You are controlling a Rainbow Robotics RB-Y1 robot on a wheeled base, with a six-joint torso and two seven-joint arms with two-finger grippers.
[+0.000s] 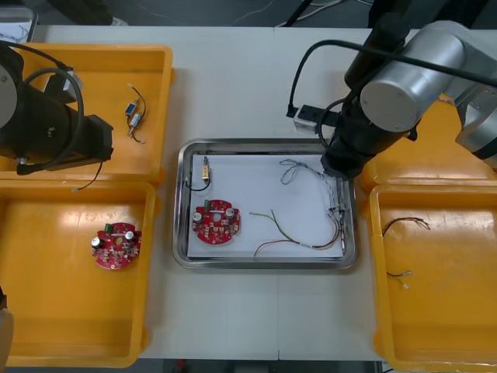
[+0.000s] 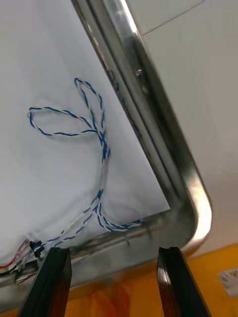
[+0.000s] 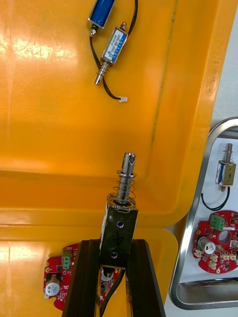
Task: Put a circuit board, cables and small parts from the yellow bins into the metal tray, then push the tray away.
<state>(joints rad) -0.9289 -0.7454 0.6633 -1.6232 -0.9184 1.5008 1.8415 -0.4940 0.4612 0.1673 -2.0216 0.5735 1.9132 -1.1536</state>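
The left gripper (image 3: 115, 246) is clamped on a small metal part (image 3: 121, 213), its black fingers held apart by the part's square body. The part's long axis runs in line with the fingers, spring and round pin pointing away from the wrist. The gripper hangs over the near wall of the yellow bin (image 1: 109, 78) at the far left corner of the bench (image 1: 233, 85), where two more small parts (image 3: 110, 44) lie on their black leads. The metal tray (image 1: 264, 265) lies to the robot's right of this gripper, across the bin's inner wall. That sideways crossing is, I judge, what the coming move turns on, and the left arm is the one placed for it. In the tray's left half sit another small part (image 1: 205, 168) and a red circuit board (image 1: 217, 222), and a red and yellow cable (image 1: 299, 237) lies toward its near edge. The right gripper (image 2: 114, 250) stands wide and empty over the tray's far right corner, the twisted blue and white cable (image 2: 101, 143) just ahead of its fingers on the white lining. The blue labels on the binned parts carry print too small to read — likewise the embossed mark on the bin's rim
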